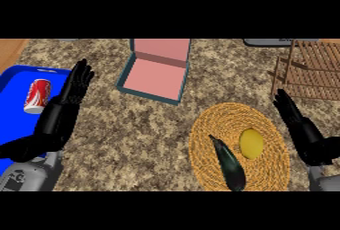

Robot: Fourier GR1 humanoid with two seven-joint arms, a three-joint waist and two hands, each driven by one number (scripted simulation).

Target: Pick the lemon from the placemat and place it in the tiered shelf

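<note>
Head view, one lemon (pixel 251 143) on one placemat (pixel 209 134); left hand (pixel 66 101), right hand (pixel 302 126), fingers straight, empty

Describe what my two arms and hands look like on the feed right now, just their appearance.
Both hands are glossy black, with long slender fingers and a thumb: the left hand and the right hand. Each sits on a black wrist section that joins a light grey forearm casing at the lower edge. The left casing carries a small dark marking. No cables show.
</note>
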